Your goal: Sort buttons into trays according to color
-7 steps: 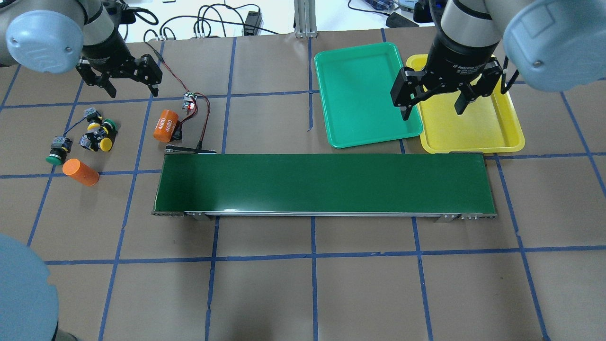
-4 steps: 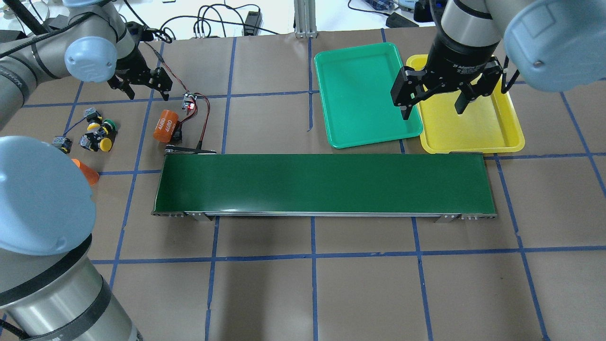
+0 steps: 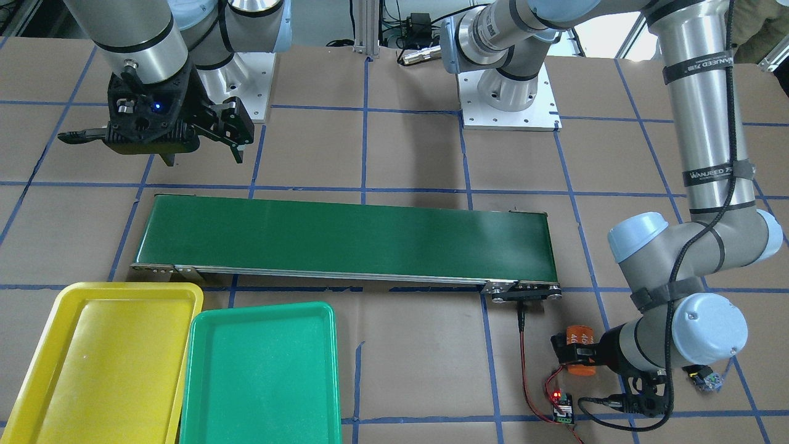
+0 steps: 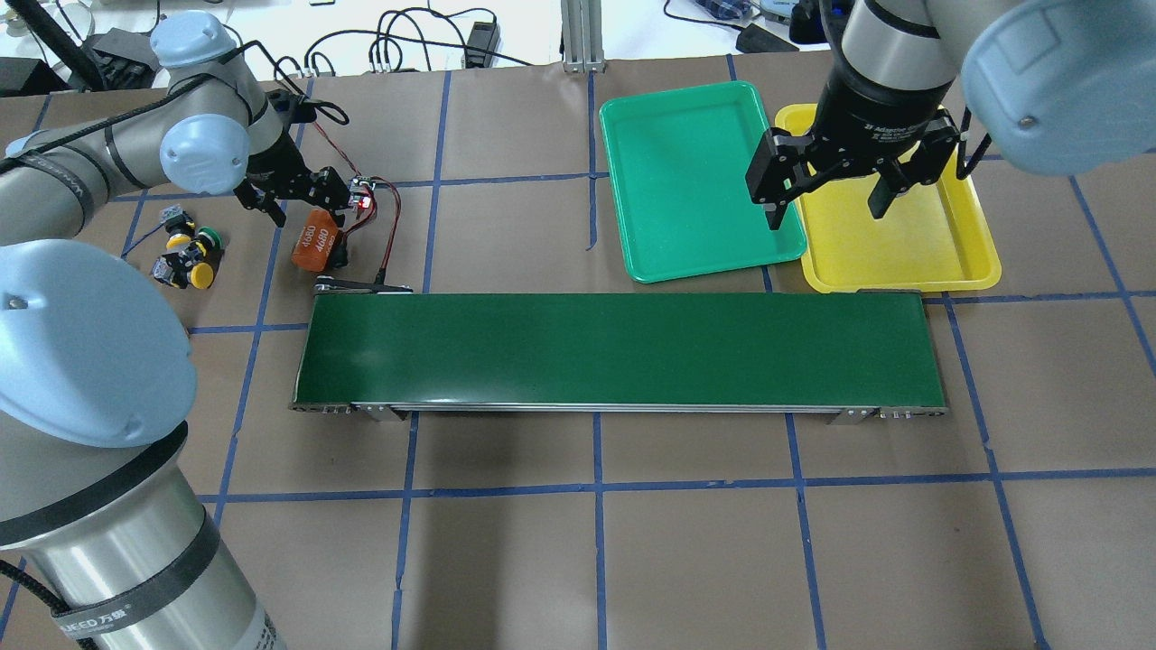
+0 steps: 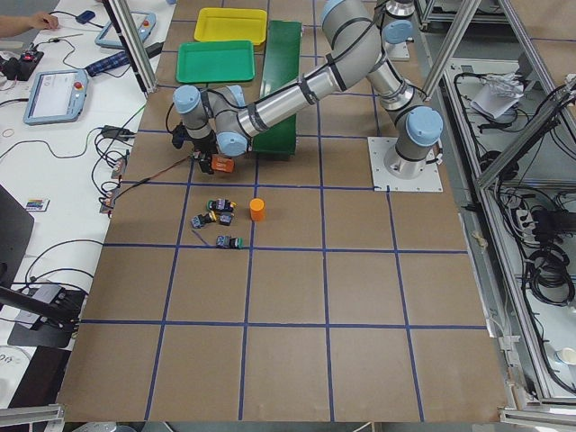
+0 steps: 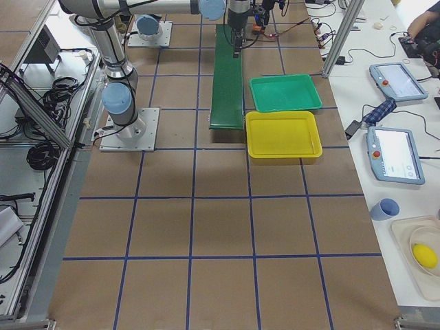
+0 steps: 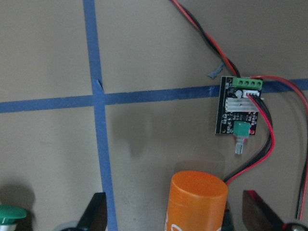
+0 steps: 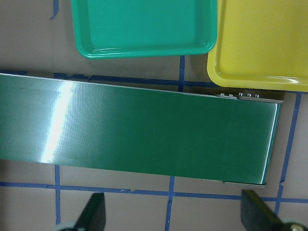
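Observation:
Three buttons (image 4: 188, 255) with yellow and green caps lie clustered at the table's far left; the side view shows another button (image 5: 231, 242) lying apart from them. My left gripper (image 4: 307, 217) is open, its fingers (image 7: 96, 214) on either side of the end of an orange cylinder marked "4680" (image 7: 196, 202), right of the buttons. A green button cap (image 7: 12, 216) shows at the wrist view's lower left edge. The green tray (image 4: 695, 181) and yellow tray (image 4: 903, 244) lie empty at the far right. My right gripper (image 4: 826, 199) hangs open above the conveyor's right part, holding nothing.
The long dark-green conveyor belt (image 4: 614, 348) crosses the middle. A small circuit board (image 4: 363, 194) with red and black wires sits beside the marked cylinder. A plain orange cylinder (image 5: 257, 209) stands near the buttons. My left arm's elbow (image 4: 81, 343) covers the overhead view's front left.
My left arm has swung right and down from the far-left corner to the marked orange cylinder, and its elbow now hides one green button. The right arm has not moved.

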You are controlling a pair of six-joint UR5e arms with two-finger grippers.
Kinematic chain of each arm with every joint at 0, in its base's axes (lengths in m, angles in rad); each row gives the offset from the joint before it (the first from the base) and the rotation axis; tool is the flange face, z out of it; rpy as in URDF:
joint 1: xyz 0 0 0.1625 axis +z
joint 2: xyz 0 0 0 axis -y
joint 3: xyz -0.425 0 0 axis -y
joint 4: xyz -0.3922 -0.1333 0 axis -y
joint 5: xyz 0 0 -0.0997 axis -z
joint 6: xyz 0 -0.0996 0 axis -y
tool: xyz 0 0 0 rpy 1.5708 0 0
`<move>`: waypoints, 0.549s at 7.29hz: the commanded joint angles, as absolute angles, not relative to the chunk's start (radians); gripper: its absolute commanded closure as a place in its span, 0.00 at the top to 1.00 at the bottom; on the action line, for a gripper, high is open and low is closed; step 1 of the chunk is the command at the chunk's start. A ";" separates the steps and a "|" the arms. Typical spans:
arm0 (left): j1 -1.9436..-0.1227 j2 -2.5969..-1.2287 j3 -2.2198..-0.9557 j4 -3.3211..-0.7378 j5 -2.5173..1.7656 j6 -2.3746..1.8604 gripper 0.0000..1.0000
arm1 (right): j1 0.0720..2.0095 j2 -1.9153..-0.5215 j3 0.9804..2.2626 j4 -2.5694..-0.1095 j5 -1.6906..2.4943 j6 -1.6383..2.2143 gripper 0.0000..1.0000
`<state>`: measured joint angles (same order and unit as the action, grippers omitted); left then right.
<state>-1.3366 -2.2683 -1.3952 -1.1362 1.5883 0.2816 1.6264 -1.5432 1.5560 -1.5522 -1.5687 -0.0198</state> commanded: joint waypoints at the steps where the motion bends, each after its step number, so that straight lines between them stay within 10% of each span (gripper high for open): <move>1: -1.338 -2.266 -1.422 -1.135 1.588 0.276 0.65 | 1.626 -1.543 1.555 -1.548 -1.568 -0.020 1.00; 2: -1.336 -2.266 -1.411 -1.137 1.588 0.276 0.31 | 1.626 -1.543 1.555 -1.548 -1.569 -0.020 1.00; 4: -1.338 -2.240 -1.405 -1.163 1.585 0.276 0.04 | 1.626 -1.543 1.557 -1.548 -1.568 -0.020 1.00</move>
